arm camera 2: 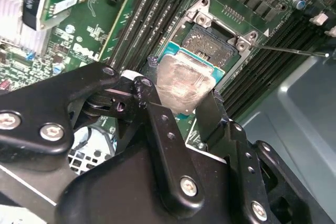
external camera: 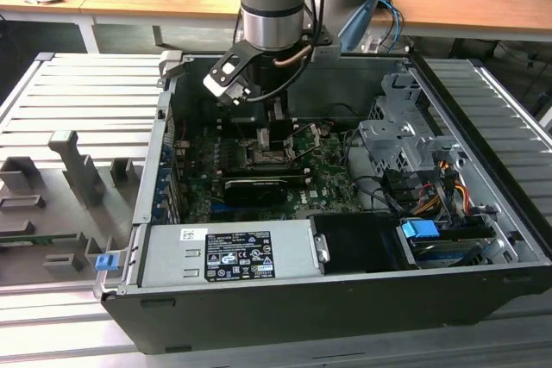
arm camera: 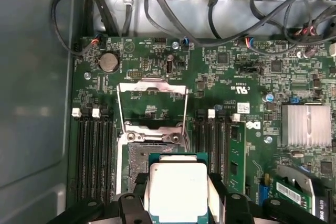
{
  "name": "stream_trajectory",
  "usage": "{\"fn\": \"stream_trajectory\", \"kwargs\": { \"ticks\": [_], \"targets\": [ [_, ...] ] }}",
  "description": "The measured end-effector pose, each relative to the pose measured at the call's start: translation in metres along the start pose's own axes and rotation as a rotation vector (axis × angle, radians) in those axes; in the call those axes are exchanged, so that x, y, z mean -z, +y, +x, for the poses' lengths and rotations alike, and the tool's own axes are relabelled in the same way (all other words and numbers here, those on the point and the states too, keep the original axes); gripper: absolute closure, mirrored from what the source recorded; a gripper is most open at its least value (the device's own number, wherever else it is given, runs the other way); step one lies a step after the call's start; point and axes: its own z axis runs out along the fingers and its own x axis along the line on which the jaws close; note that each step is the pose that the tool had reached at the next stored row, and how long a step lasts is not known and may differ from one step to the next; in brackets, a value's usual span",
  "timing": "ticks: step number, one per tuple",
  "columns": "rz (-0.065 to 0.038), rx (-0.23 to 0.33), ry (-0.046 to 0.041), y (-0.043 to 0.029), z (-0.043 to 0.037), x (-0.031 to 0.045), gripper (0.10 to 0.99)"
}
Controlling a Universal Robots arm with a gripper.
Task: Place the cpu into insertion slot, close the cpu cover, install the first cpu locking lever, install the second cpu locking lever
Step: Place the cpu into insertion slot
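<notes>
Black two-fingered claw (arm camera: 178,196) grips the flat square silver-faced cpu (arm camera: 177,184) by two opposite edges. The square black pin-field insertion slot (arm camera: 143,157) lies just under and ahead of the claw, chip judged not yet seated. The silver frame cpu cover (arm camera: 152,83) stands raised beyond.
</notes>
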Motion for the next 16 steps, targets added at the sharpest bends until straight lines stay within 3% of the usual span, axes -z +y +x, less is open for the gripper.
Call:
{"fn": "stream_trajectory", "kwargs": {
  "ticks": [11,13,16],
  "targets": [
    [0.000,0.000,0.0000,-0.0019,0.0026,-0.0090,0.553],
    [0.000,0.000,0.0001,-0.0024,0.0086,-0.0123,0.553],
    [0.000,0.000,0.0000,-0.0082,0.0136,-0.0249,0.553]
  ]
}}
